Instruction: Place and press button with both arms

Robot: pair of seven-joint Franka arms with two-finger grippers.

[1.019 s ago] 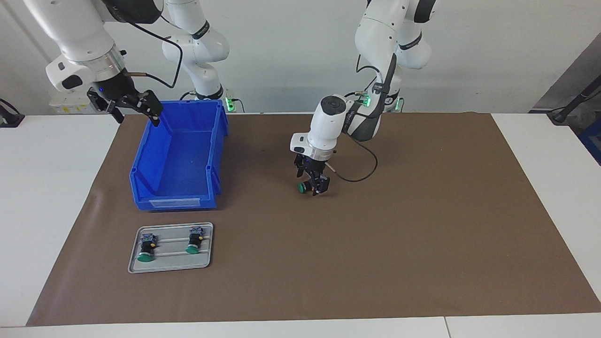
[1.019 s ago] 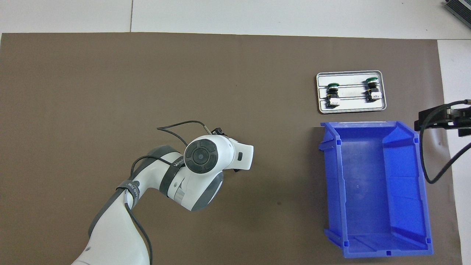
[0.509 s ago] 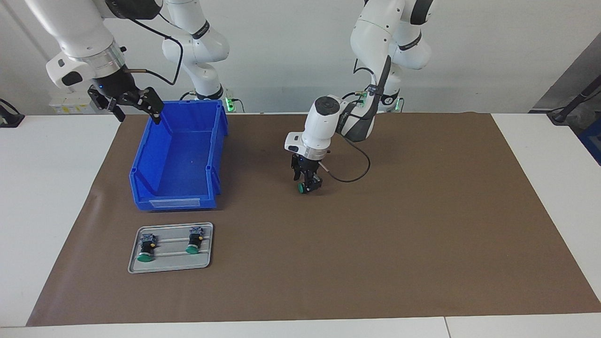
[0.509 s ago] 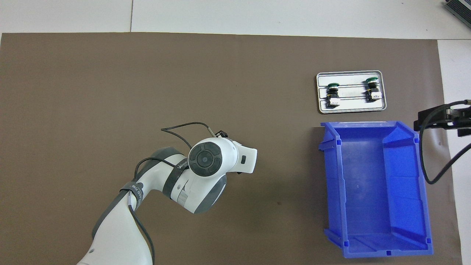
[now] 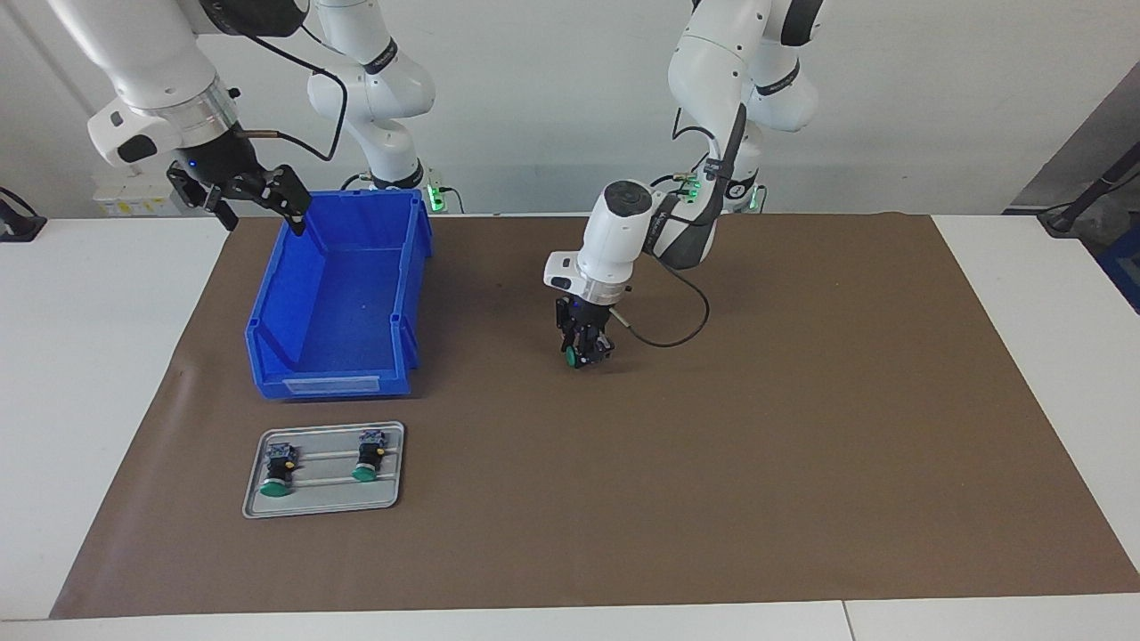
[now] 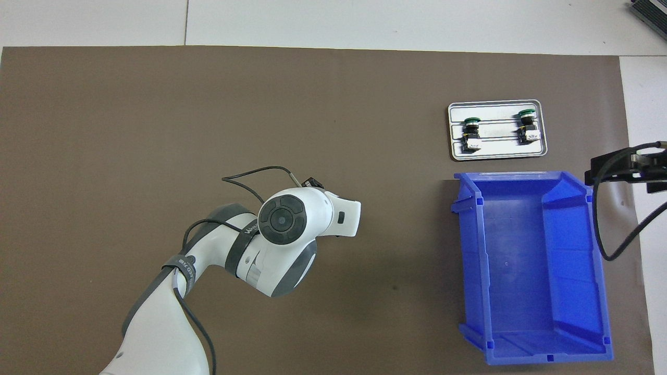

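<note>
My left gripper (image 5: 583, 353) points down over the middle of the brown mat and is shut on a button (image 5: 571, 357) with a green cap. It holds the button on its side, just above the mat. In the overhead view the left arm's wrist (image 6: 292, 221) hides that gripper and the button. My right gripper (image 5: 256, 206) is open and empty, raised over the end of the blue bin (image 5: 338, 381) farthest from the robots. Part of it shows in the overhead view (image 6: 608, 169).
The blue bin (image 6: 471, 260) is empty and stands toward the right arm's end. A grey metal tray (image 5: 325, 497), also in the overhead view (image 6: 497, 149), lies farther from the robots than the bin. It holds two more green-capped buttons (image 5: 276, 478) (image 5: 366, 463).
My left gripper has barely moved, with the button still in it. The right arm has barely moved.
</note>
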